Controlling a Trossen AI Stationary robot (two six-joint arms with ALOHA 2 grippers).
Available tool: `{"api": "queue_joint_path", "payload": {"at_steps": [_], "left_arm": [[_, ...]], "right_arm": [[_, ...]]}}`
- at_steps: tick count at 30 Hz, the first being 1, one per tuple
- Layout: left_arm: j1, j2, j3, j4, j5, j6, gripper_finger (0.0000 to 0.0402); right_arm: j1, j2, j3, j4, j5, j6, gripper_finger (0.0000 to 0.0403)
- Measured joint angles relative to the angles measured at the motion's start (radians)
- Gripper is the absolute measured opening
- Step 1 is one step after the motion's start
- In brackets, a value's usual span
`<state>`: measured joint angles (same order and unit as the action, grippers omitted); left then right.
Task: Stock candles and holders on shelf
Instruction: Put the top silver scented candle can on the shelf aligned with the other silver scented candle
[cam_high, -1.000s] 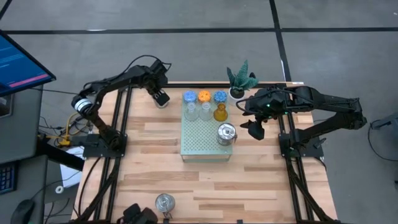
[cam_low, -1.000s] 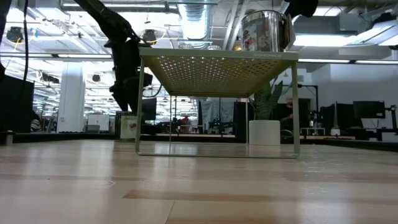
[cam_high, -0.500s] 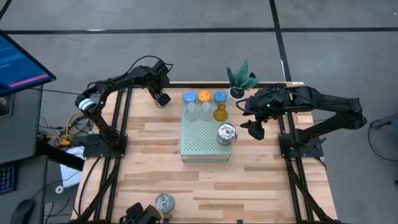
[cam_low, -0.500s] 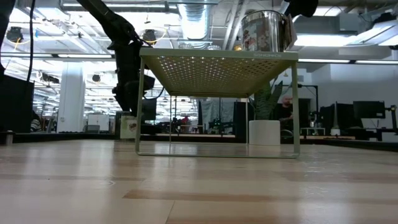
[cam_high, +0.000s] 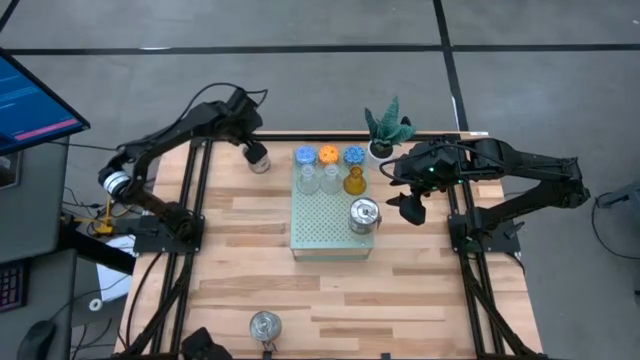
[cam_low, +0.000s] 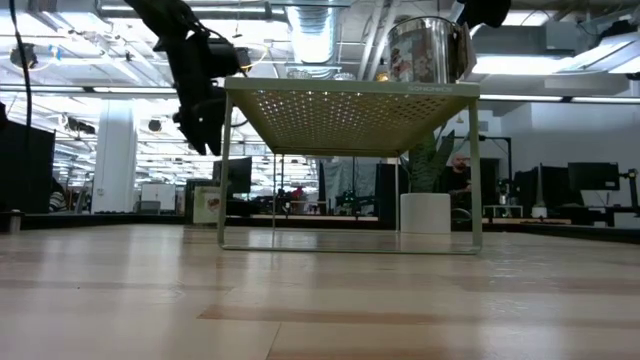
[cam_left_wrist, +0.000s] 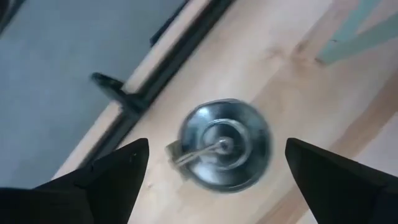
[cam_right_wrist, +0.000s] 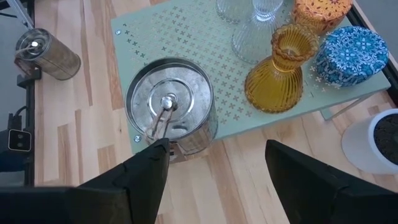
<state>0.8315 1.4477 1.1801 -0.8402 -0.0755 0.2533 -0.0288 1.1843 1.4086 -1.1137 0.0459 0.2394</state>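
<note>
The mint-green shelf (cam_high: 325, 225) bears two blue candles (cam_high: 305, 155) (cam_high: 353, 155) and an orange one (cam_high: 328, 155) along its far edge. In front of them stand two clear glass cups (cam_high: 308, 179) (cam_high: 330, 179) and an amber one (cam_high: 353, 181), plus a silver tin (cam_high: 364, 214) at the right edge. A second silver tin (cam_left_wrist: 225, 144) stands on the table's far left. My left gripper (cam_high: 249, 149) hangs open above it, clear of it. My right gripper (cam_high: 410, 207) hovers open beside the shelf's right edge, empty.
A third silver tin (cam_high: 264, 325) stands near the table's front edge. A green plant in a white pot (cam_high: 386, 130) stands at the far edge, right of the shelf. Bare wood lies left of and in front of the shelf.
My left gripper has risen from low over the far-left silver tin and drawn back a little toward the table's far left corner, its fingers staying apart. The tin, hidden under the gripper before, now shows standing on the table. My right arm has kept still.
</note>
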Motion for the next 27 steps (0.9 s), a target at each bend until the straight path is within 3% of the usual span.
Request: {"api": "queue_joint_path", "payload": {"at_steps": [6,18,23,27], "left_arm": [[-0.001,-0.041,0.000,0.000,-0.001,-0.118,0.0378],[-0.001,-0.222,0.001,0.028,0.009,-0.149,0.0378],[0.000,-0.241,0.002,0.038,0.142,-0.165,0.0378],[-0.001,-0.235,0.002,0.040,0.160,-0.212,0.0378]], "right_arm": [[0.000,0.000,0.000,0.001,0.003,-0.003,0.0256],[0.000,0.000,0.000,0.003,0.003,-0.003,0.0256],[0.000,0.000,0.000,0.003,0.003,-0.003,0.0256],[0.000,0.000,0.000,0.003,0.003,-0.003,0.0256]]}}
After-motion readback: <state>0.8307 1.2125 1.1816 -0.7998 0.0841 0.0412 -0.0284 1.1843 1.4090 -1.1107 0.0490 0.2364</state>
